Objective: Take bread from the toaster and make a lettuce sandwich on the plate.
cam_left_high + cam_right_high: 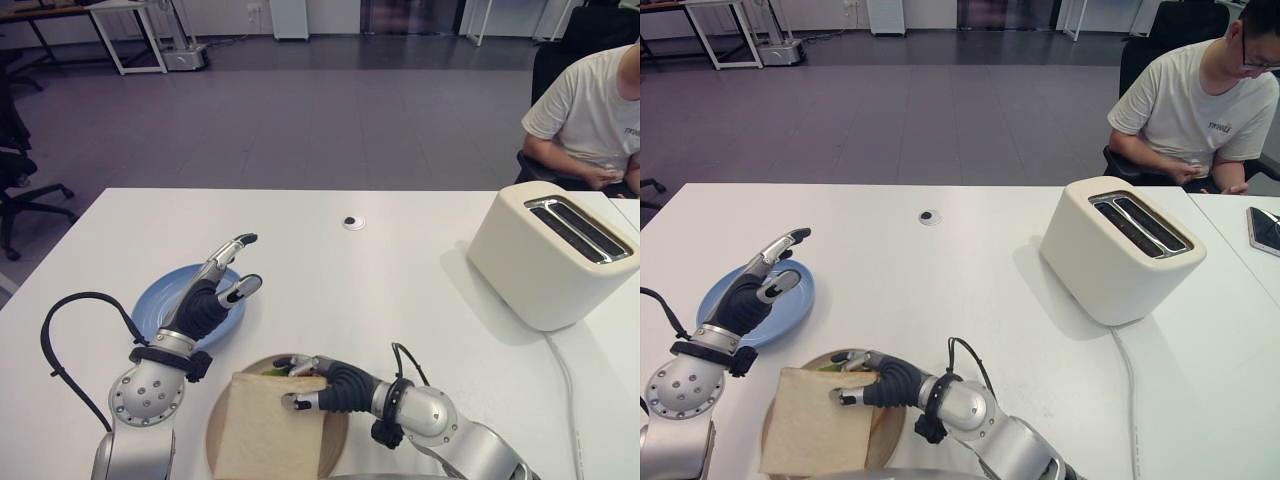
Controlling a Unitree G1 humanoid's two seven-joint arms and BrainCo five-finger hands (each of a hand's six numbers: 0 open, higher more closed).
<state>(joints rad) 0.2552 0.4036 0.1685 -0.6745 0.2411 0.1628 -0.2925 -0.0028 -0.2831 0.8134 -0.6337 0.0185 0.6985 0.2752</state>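
A slice of bread (268, 430) is held just above the tan wooden plate (333, 440) at the table's near edge, with a bit of green lettuce (277, 370) peeking out at its far side. My right hand (325, 385) grips the bread at its right top corner. My left hand (215, 290) is held open above the blue plate (160, 300), fingers spread, holding nothing. The cream toaster (550, 255) stands at the right, its two slots looking dark and bare.
A small white disc with a black centre (353, 222) sits mid-table toward the back. The toaster's cord (570, 390) runs down the right side. A phone (1265, 230) lies at the far right. A seated person is behind the table's right end.
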